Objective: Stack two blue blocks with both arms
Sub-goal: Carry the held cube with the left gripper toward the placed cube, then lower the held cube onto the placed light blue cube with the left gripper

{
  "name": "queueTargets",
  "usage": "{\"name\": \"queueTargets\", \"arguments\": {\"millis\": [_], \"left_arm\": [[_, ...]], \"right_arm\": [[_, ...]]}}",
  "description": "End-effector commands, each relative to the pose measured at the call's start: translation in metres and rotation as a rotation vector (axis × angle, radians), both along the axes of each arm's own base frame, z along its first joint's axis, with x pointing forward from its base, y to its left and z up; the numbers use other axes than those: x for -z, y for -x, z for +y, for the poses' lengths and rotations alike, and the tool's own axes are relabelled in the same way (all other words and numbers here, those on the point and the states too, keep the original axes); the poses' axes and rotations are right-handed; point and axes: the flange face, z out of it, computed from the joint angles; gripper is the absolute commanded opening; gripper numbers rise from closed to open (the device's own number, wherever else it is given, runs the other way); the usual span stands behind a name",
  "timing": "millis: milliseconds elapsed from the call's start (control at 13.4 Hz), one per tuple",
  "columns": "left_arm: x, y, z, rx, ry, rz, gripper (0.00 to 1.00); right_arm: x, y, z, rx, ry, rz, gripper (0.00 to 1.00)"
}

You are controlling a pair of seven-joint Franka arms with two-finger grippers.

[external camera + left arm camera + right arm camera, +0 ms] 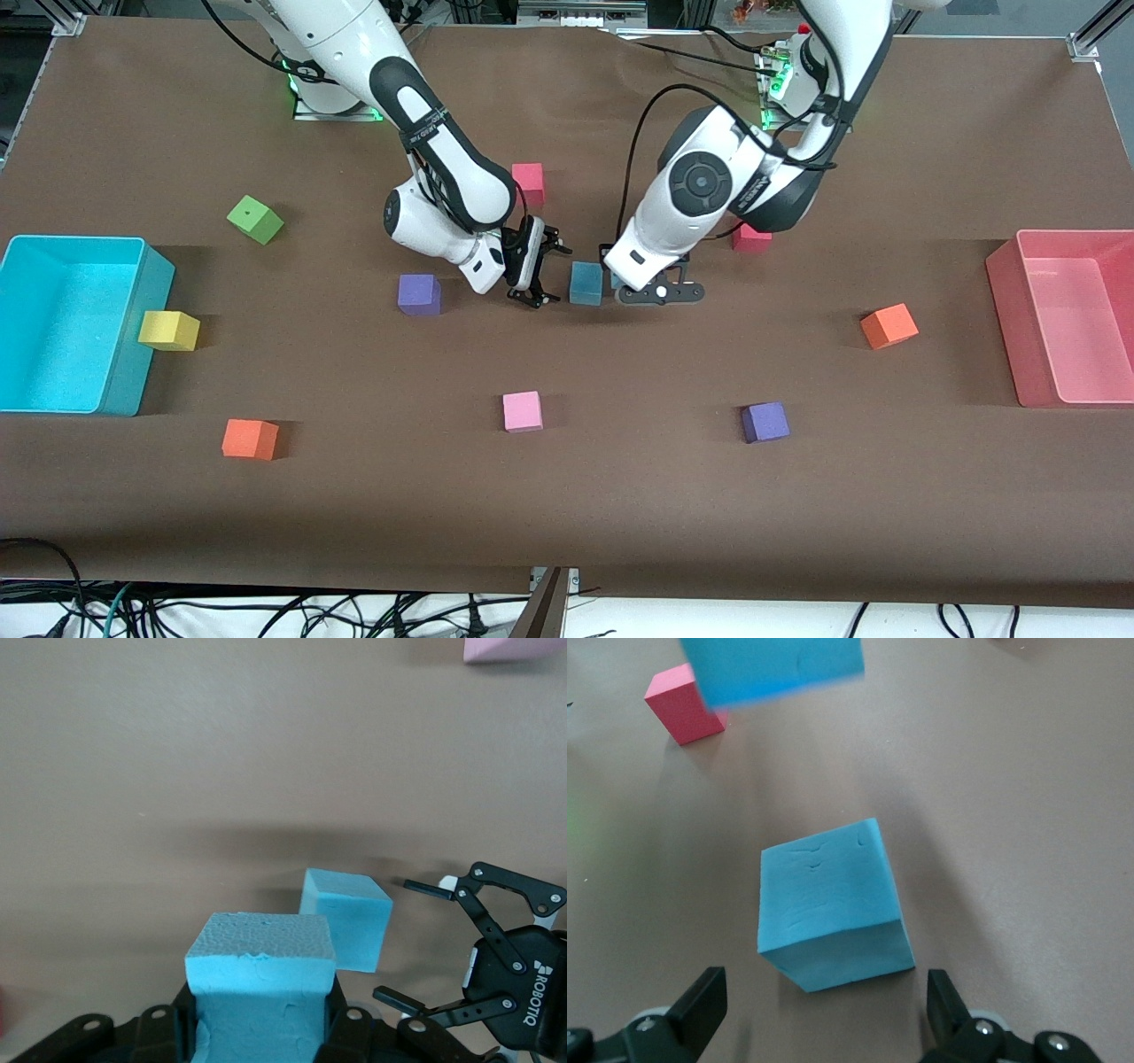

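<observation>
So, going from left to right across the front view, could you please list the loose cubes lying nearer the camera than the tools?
Yellow cube → orange cube → pink cube → purple cube → second orange cube.

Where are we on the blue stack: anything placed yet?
Done: the left gripper is shut on one blue block and holds it off the table. In hand: that block hangs beside the second blue block, not over it. The right gripper is open next to the second block, which sits on the table. Left: set the held block on top and release.
</observation>
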Motion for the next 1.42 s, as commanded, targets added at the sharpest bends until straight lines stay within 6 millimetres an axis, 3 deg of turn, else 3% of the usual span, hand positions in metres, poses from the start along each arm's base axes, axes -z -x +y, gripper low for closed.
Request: {"name": "queueTargets", "arguments": {"millis": [0,447,820,1342], "left_arm": [[0.011,-0.002,-0.031,-0.004,0.003,0.015,0.00],[0.038,0.006,-0.055,-0.030,0.004,0.014,0.00],[0.039,0.010,-0.066,-0.016,0.006,0.005,0.01],[0.044,0.010,-0.064,-0.011,-0.004,0.007,0.04]], "right_arm": [[-0.002,0.003,-0.001,-0.006,-0.022,-0.002,1.00],[-0.003,0.002,-0.001,-0.004,-0.023,-0.003,1.00],[-0.004,0.002,0.000,-0.005,-0.024,-0.005,1.00],[-0.004,0.002,0.000,-0.005,-0.024,-0.005,1.00]]}}
